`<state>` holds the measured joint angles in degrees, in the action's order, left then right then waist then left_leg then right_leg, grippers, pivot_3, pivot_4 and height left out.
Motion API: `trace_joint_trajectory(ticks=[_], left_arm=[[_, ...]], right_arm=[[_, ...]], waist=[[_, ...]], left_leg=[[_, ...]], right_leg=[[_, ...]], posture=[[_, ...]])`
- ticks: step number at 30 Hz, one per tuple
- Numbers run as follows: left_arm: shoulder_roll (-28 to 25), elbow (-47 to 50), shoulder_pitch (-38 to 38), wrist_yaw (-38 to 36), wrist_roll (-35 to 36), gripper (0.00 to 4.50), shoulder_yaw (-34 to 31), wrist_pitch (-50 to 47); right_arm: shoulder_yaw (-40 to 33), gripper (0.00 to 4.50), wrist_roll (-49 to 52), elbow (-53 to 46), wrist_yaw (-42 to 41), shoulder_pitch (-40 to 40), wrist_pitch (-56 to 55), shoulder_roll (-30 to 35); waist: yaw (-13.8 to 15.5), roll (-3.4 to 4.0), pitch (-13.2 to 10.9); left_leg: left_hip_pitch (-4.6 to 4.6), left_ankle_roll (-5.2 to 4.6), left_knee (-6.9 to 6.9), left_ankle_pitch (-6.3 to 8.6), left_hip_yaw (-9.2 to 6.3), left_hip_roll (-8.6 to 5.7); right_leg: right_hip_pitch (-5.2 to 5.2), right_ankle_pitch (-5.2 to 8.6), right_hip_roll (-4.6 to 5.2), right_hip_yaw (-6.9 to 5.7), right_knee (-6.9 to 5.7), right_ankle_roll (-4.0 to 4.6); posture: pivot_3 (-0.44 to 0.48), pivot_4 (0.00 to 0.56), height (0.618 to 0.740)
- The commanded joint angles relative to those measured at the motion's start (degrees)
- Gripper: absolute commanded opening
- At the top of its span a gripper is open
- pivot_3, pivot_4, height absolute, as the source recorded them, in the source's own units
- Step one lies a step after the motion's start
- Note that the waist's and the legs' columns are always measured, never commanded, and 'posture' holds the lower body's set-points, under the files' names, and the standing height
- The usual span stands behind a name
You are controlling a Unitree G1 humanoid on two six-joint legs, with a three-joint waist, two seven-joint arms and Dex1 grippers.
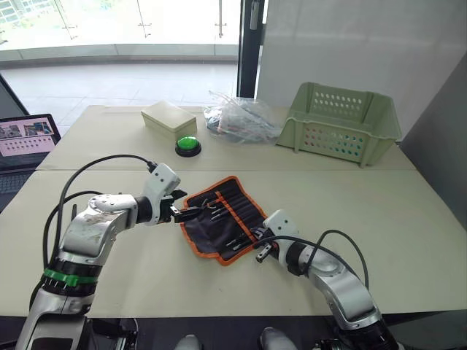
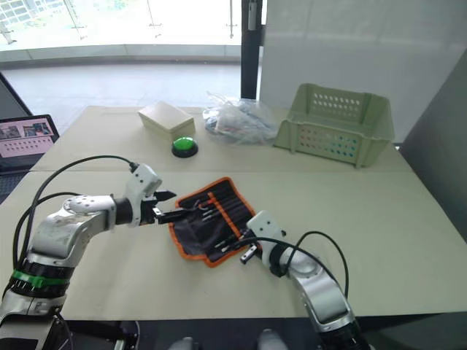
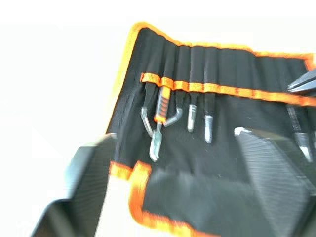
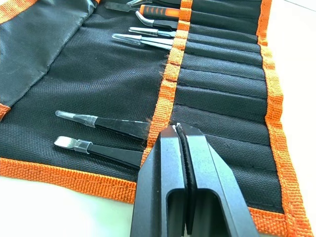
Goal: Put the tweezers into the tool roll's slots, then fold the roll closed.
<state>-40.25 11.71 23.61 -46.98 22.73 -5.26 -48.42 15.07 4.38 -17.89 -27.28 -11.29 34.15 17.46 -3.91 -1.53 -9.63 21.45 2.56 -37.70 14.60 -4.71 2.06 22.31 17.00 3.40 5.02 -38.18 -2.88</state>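
The right pincer [image 1: 260, 254] sits low and right of centre in the left eye view, at the near right end of the tool roll [image 1: 222, 217]; in the right wrist view its two black fingers [image 4: 163, 163] are pressed together with nothing between them, their tips over the orange strip of the roll just beside two tweezers [image 4: 98, 140] that lie tucked into the slots [image 4: 217, 94] with their clear-capped tips pointing away from the strip; more tweezers and an orange-handled tool [image 4: 158, 10] sit in the slots at the far end of that view; the tool roll lies unrolled and flat on the pale worktop [image 1: 408, 233] at the centre of the frame, turned at a slant, black inside with orange trim round its edge; the left pincer [image 1: 191, 212] reaches in from the left, its fingers spread apart and straddling the roll's left edge, holding nothing that I can make out; in the left wrist view the fingers [image 3: 89, 173] stand wide either side of the orange border; further back, in the upper middle of the frame, a green push button [image 1: 187, 145] stands near a beige box [image 1: 168, 117], a heap of clear plastic bags [image 1: 241, 120] lies to their right, and a green plastic basket [image 1: 343, 124] stands at the upper right; a laptop [image 1: 25, 142] shows at the left edge.
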Motion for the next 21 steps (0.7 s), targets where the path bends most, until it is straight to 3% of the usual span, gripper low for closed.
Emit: trace_joint_trajectory(ticks=[1, 5, 9, 15, 21], left_arm=[[-0.7, 5.6, -6.9, 3.2, 2.4, 4.46, -12.5, 1.1], [1.8, 8.6, -21.5, 7.8, 3.5, 4.46, -28.6, 1.5], [8.0, 14.5, -31.3, 13.3, 4.4, 4.46, -37.9, 3.2], [17.7, 18.7, -43.9, 19.0, 5.3, 4.46, -47.2, 7.9], [22.8, 21.2, -52.9, 19.0, 8.9, 4.46, -48.9, 10.8]], right_arm=[[1.5, 0.00, -0.7, 2.5, -0.4, 1.6, 1.1, 0.8], [1.2, 0.00, -0.7, 2.8, -0.8, 1.6, 0.4, 1.3], [0.8, 0.00, -0.6, 3.2, -1.2, 1.7, -0.2, 2.0], [-0.2, 0.00, -0.4, 4.1, -2.1, 1.6, -0.7, 3.0], [-0.5, 0.00, -0.2, 4.3, -3.0, 1.5, -0.5, 3.3]], waist=[[-0.2, 0.00, 0.0], [0.0, -0.01, 0.0], [0.9, -0.32, 0.1], [1.3, -0.67, 0.3], [1.5, -0.75, 0.4]], left_leg=[[-0.01, 0.00, 0.01, 0.00, 0.00, 0.01], [-0.15, 0.00, 0.16, 0.00, 0.11, 0.05], [-0.16, 0.01, 0.26, 0.01, 0.07, 0.02], [-0.27, 0.03, 0.27, 0.01, 0.11, 0.03], [-0.26, 0.04, 0.30, 0.01, 0.11, 0.02]], right_leg=[[0.00, 0.00, -0.01, 0.00, 0.01, 0.00], [0.01, 0.00, 0.02, 0.07, 0.05, 0.01], [-0.05, -0.01, 0.09, 0.03, 0.13, 0.02], [-0.13, -0.03, 0.09, 0.06, 0.17, 0.07], [-0.15, -0.02, 0.09, 0.05, 0.23, 0.08]], posture=[[0.000, 0.150, 0.713], [0.000, 0.150, 0.713], [0.000, 0.150, 0.713], [0.000, 0.150, 0.713], [0.000, 0.150, 0.713]])
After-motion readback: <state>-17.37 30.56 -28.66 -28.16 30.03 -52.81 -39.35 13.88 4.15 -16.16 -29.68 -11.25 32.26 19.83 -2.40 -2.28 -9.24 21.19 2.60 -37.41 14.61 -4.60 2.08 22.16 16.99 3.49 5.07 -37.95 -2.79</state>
